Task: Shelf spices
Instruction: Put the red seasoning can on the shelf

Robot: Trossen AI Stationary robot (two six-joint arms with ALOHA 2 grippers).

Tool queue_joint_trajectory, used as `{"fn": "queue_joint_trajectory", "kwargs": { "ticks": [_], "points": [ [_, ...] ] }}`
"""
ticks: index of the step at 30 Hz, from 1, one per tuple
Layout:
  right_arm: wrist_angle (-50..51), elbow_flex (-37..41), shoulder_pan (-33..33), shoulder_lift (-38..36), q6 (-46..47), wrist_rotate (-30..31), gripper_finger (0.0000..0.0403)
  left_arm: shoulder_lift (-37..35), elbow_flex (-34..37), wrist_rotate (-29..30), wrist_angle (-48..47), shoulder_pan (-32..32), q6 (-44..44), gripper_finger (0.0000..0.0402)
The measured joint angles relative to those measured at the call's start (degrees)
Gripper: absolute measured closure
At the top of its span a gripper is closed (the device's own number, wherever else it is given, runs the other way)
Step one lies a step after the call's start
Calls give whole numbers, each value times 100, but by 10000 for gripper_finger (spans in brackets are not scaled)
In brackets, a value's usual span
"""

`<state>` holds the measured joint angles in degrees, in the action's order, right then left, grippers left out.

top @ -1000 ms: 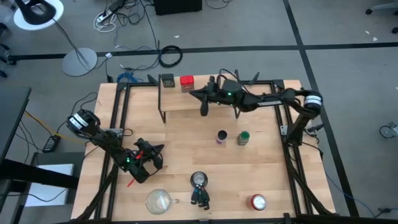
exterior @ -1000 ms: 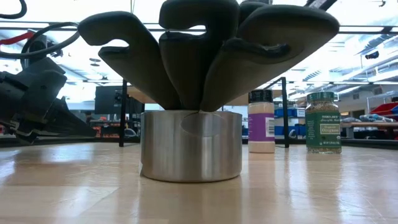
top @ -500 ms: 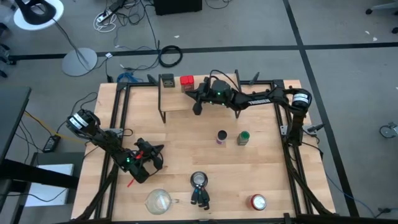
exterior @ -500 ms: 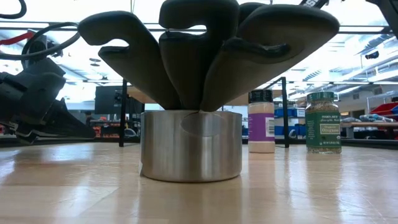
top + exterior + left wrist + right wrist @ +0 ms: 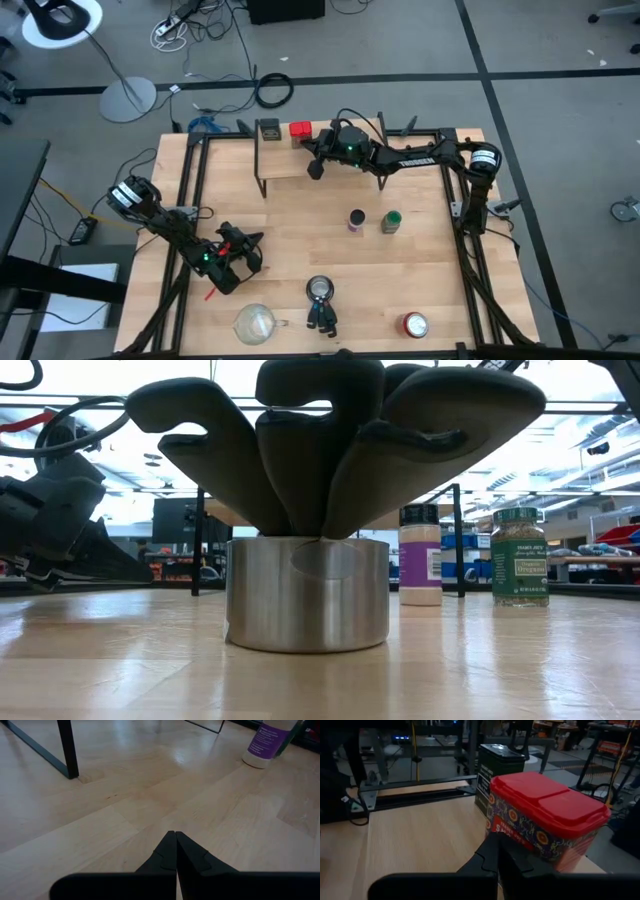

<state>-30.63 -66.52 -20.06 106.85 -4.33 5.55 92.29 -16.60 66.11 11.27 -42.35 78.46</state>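
Two tins are seen on the shelf [image 5: 290, 160], at its far left end: the dark olive tin [image 5: 267, 130] outermost and the red tin [image 5: 300, 131] just beside it. In the right wrist view the red tin [image 5: 545, 817] is right of centre, with the olive one [image 5: 497, 772] behind it. The right gripper [image 5: 316, 170] is held over the shelf just beside the red tin, fingers pressed together and nothing between them; the tin appears to be set down, not held. Two containers are left on the table in front of the shelf, well clear of it: the purple-labelled jar [image 5: 356, 220] and the green jar [image 5: 391, 221], both upright, standing near each other. The left gripper [image 5: 243, 250] is parked low over the table far from the shelf, also pinched closed and empty. The job is judged about half done: two shelved, two jars to go.
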Motion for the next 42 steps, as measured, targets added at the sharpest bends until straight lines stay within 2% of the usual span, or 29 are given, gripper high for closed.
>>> {"fn": "queue_joint_trajectory", "kwargs": {
  "ticks": [5,26,42],
  "points": [
    [-34,0,-3,0,-87,236,403,0,0,0,0,0,0,398],
    [-307,7,73,0,-71,93,403,0,0,2,0,-1,2,398],
    [-449,9,103,0,-68,733,403,0,0,2,20,0,2,398]
  ]
}}
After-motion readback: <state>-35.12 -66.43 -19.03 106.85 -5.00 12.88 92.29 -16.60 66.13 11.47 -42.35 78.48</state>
